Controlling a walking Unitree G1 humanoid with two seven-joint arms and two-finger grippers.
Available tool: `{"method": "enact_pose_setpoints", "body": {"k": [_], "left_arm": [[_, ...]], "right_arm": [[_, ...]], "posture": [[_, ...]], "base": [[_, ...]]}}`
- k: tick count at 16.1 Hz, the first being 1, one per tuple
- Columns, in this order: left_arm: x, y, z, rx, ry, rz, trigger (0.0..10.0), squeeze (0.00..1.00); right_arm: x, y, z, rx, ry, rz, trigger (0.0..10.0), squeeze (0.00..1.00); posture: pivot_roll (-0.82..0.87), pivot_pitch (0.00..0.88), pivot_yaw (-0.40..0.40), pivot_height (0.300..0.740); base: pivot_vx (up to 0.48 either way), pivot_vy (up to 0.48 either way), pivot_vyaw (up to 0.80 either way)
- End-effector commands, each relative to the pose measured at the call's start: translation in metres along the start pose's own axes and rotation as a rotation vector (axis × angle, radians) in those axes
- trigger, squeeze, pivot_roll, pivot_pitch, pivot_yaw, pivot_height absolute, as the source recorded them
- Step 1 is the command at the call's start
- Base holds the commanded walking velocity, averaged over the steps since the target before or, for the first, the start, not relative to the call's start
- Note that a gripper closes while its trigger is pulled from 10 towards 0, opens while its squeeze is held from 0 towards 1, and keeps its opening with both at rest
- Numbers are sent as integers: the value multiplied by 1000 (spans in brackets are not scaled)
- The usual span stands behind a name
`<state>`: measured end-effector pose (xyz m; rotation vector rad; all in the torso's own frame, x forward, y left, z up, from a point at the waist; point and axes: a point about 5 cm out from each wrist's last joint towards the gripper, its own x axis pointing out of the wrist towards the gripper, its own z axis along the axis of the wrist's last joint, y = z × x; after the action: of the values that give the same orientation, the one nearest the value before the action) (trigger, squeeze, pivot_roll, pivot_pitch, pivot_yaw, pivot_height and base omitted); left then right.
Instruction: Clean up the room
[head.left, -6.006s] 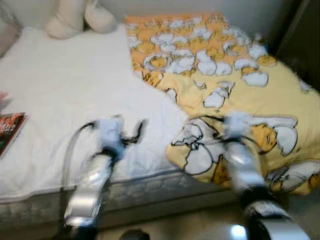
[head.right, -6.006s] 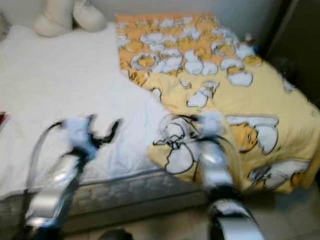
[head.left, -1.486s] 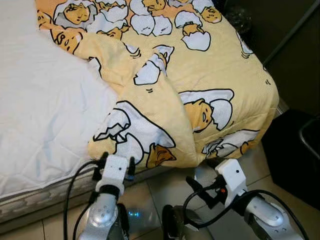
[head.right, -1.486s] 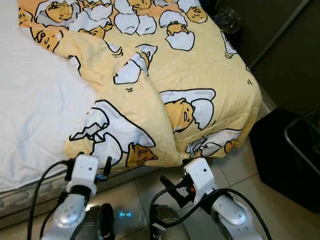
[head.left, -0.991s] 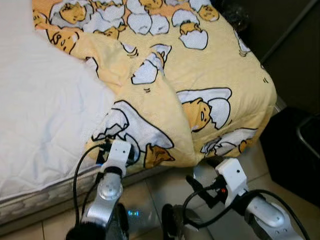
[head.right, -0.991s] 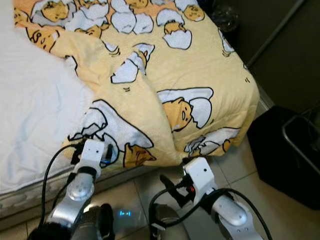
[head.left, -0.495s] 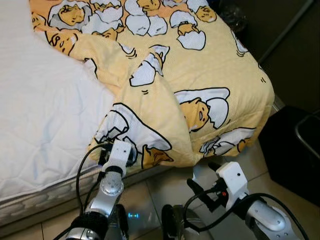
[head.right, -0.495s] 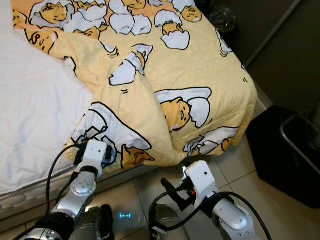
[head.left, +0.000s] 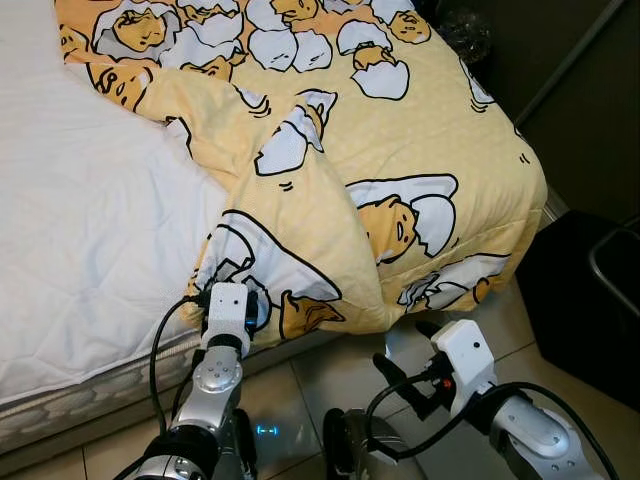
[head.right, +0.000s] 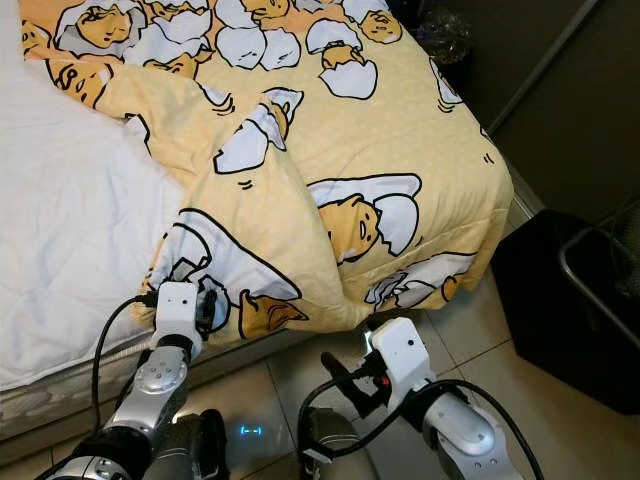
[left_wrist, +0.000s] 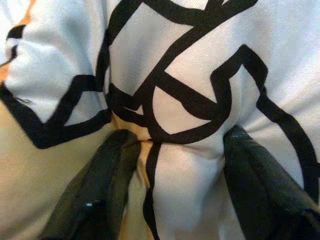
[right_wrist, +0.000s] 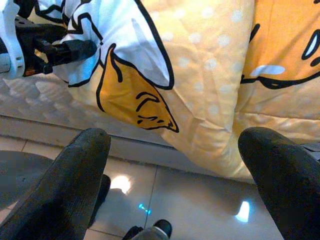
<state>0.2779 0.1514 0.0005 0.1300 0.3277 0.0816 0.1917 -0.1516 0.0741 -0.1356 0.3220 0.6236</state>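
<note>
Left gripper (head.left: 236, 297) is right at the hanging corner of the blanket (head.left: 400, 150), at the bed's (head.left: 80, 250) near edge. In the left wrist view its fingers (left_wrist: 105, 185) are spread with a bulge of the black-lined white print pushed in between them, so they're apart around the fabric and not pinched on it yet, as far as I can tell. That's the relation that matters: the cloth is straight ahead of that gripper, already in the gap, so my guess is a squeeze comes next.

Right gripper (head.left: 405, 375) sits lower, over the tiled floor (head.left: 310, 385), just below the blanket's drooping front edge and clearly apart from it. Its fingers (right_wrist: 75, 175) are wide open on nothing. So the left arm is the nearer one by far.

The blanket itself is bunched toward the robot's right half of the bed, fold running from the far side down to that corner, white sheet bare on the left.

The right wrist view is handy: it catches the left gripper side-on against the corner, and the floor under the overhang, which the head views barely give.
</note>
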Motion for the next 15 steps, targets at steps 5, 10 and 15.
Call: {"method": "enact_pose_setpoints", "body": {"k": [5, 10, 15], "left_arm": [[-23, 6, -48, 79, 175, -20, 0, 0], [-36, 22, -65, 63, 212, 58, 0, 0], [-51, 31, -80, 23, 256, 153, 0, 0]], "right_arm": [[0, 1, 2, 1, -1, -5, 10000, 0], [5, 9, 17, 31, -56, 100, 10000, 0], [15, 19, 18, 46, -71, 169, 10000, 0]], "posture": [[-177, 259, -138, 710], [-167, 251, -135, 710], [-132, 229, -141, 710]], "base": [[0, 0, 0], [0, 0, 0], [0, 0, 0]]}}
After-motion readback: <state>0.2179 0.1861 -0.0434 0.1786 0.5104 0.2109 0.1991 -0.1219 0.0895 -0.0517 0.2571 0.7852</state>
